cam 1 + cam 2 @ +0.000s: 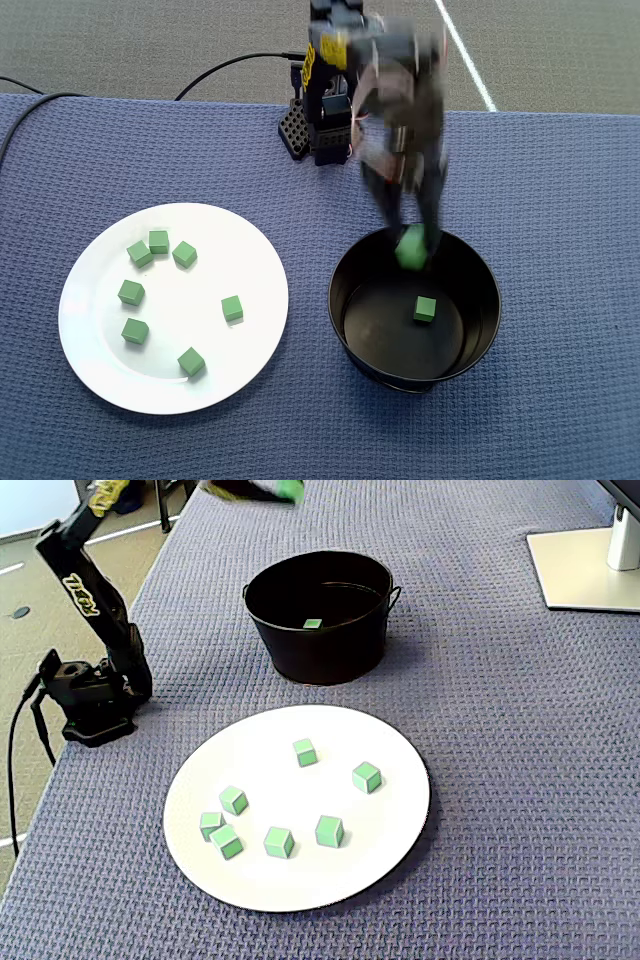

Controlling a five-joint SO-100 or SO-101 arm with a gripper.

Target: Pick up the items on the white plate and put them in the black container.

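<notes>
blurry gripper (411, 240) up over the black pot (480, 310) rim, jaws clamped on a green cube (410, 249), one cube (425, 309) already inside the pot, seven more cubes (232, 308) left of the pot on the white plate (100, 370) — blue mat (560, 200) underneath

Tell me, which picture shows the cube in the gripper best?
The overhead view: the held cube shows whole, though blurred, over the pot. The fixed view catches only a green sliver at the top edge.
</notes>
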